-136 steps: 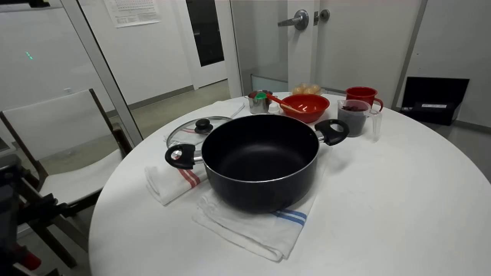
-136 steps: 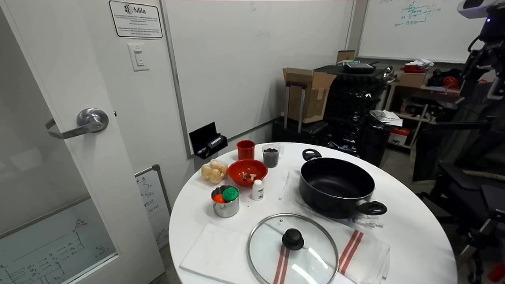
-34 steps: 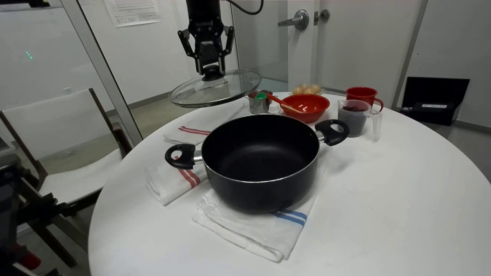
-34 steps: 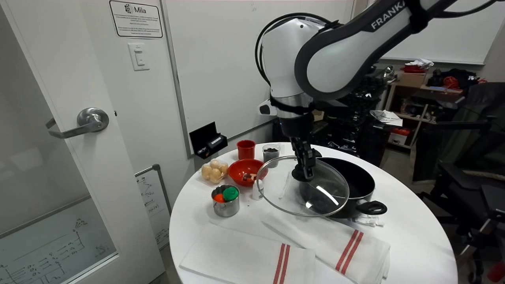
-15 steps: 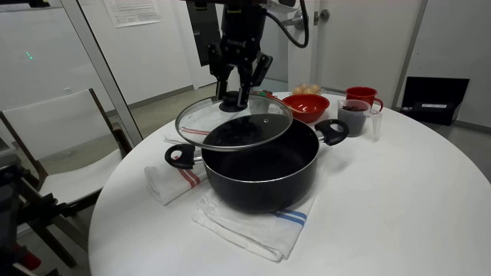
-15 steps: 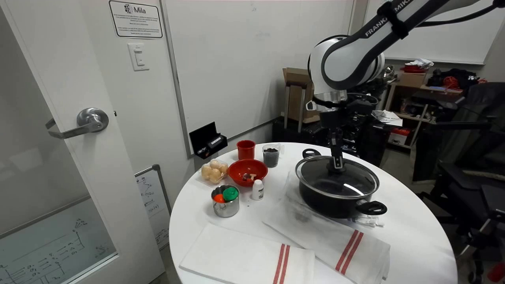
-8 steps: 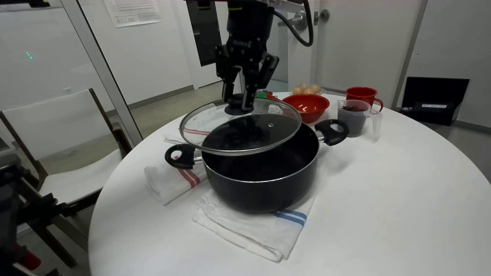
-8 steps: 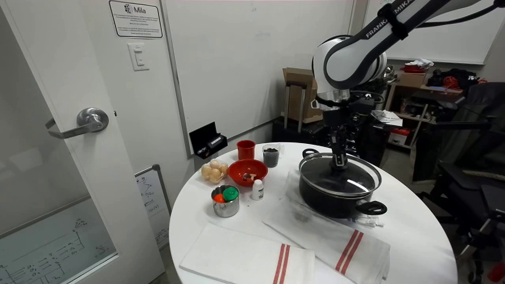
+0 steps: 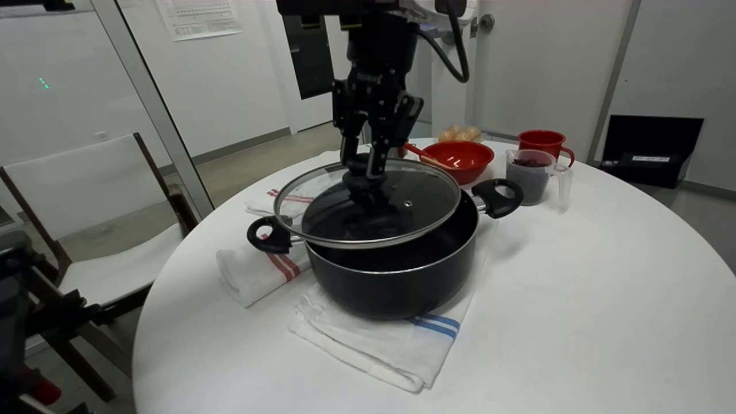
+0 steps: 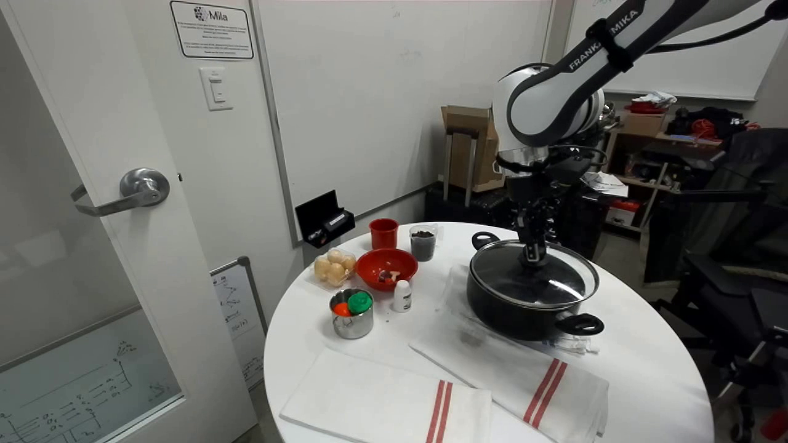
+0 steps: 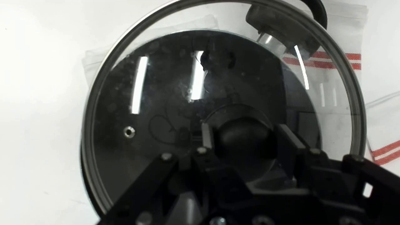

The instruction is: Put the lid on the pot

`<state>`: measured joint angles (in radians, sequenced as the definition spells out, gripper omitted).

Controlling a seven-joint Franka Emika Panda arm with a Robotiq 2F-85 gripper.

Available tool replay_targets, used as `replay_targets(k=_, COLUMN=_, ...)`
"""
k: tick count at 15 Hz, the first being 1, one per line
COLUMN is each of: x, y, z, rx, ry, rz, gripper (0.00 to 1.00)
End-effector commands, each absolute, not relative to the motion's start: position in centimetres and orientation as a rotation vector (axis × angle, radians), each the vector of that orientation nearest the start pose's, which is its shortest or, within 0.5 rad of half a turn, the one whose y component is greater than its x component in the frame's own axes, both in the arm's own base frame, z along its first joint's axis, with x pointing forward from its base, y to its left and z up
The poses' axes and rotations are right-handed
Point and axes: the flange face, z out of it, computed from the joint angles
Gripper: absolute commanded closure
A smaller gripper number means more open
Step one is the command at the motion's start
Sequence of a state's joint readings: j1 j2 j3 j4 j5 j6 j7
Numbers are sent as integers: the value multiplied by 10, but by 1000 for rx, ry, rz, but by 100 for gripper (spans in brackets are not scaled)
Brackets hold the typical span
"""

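Note:
The clear glass lid [image 9: 422, 187] with its metal rim hangs low over the black pot [image 9: 397, 296], slightly tilted. My gripper [image 9: 362, 165] is shut on the lid's black knob [image 11: 245, 134], which sits between both fingers in the wrist view. In an exterior view the lid is shifted toward the back left, leaving a crescent of the pot's opening uncovered at the front right. From another angle, the lid [image 10: 529, 289] covers nearly the whole pot [image 10: 511, 317]. Whether its rim touches the pot anywhere, I cannot tell.
The pot stands on folded towels [image 9: 368, 351]. Its loop handles [image 9: 499, 198] stick out on both sides. Behind it are a red bowl [image 10: 386, 269], a red mug [image 10: 384, 234], a measuring cup [image 10: 423, 244], a steel cup [image 10: 353, 323], a white bottle [image 10: 402, 296] and eggs [image 10: 334, 269].
The lid was lifted off the towel where it lay several seconds ago and carried over the pot. During the last second it has sunk lower and drifted slightly further over the opening, still gripped.

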<state>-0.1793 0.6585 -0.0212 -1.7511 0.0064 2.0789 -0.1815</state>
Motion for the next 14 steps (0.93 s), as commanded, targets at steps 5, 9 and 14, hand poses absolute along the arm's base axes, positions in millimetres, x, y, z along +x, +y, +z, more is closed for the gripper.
replay_targets(k=5, x=617, y=-138, z=175, rx=-3032, ry=191, rz=445, gripper=75)
replay_targets(k=9, x=619, y=-140, z=172, rx=-3024, ry=229, rz=428, gripper=75)
replay_targets(k=14, x=620, y=-145, z=168, rx=-3013, ry=281, rz=429, gripper=75)
